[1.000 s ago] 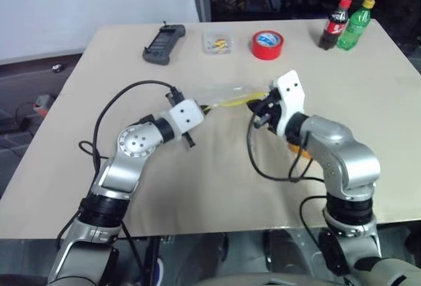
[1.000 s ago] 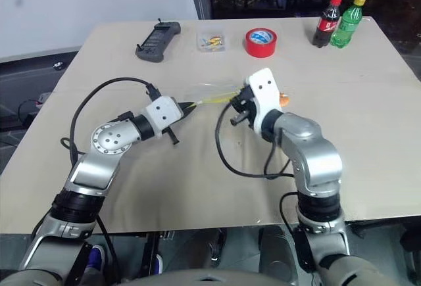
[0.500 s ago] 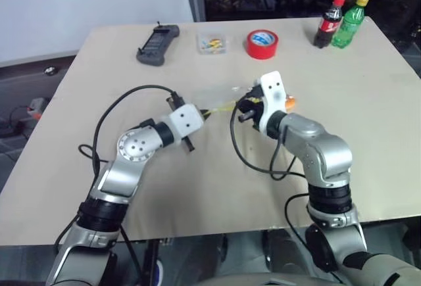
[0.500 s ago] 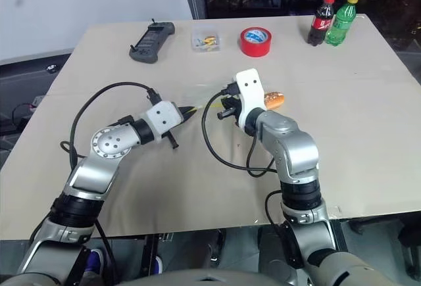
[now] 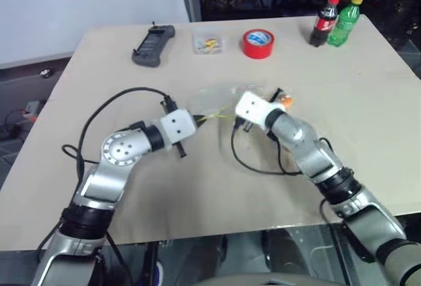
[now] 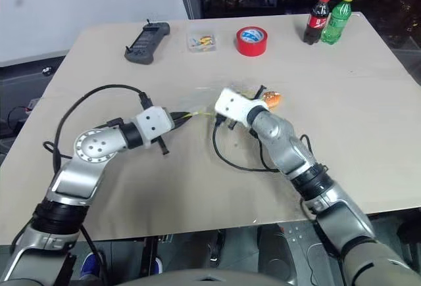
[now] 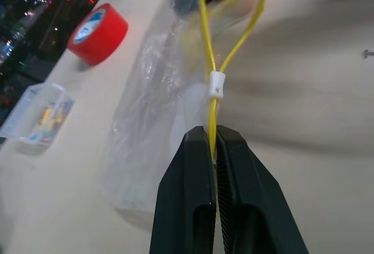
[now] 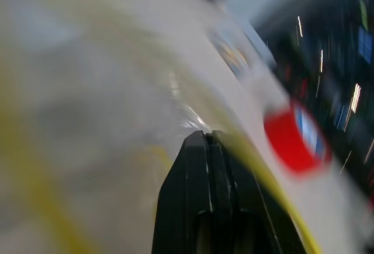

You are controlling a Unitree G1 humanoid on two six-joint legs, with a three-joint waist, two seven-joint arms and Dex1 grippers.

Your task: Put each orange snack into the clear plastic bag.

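Left end effector (image 7: pixel 214 149) pinches the clear plastic bag's (image 7: pixel 153 108) yellow drawstring; right end effector (image 8: pixel 210 143), closed, at the bag mouth. Next: spread it for the orange snack (image 6: pixel 272 97) at its three o'clock.

light: even overhead-ish, table (image 5: pixel 368 95) nicely bright, no harsh glare
background: pretty dark behind the far edge, just little points of light
shadows: soft, faint ones under the arms and cable (image 5: pixel 108 105)
head views: sharp enough, a bit soft overall
left wrist: fingers (image 7: pixel 198 207) and bag (image 7: pixel 158 108) crisp, tape (image 7: pixel 96 34) blurry
right wrist: heavy motion smear, tape (image 8: pixel 295 137) just a red blob
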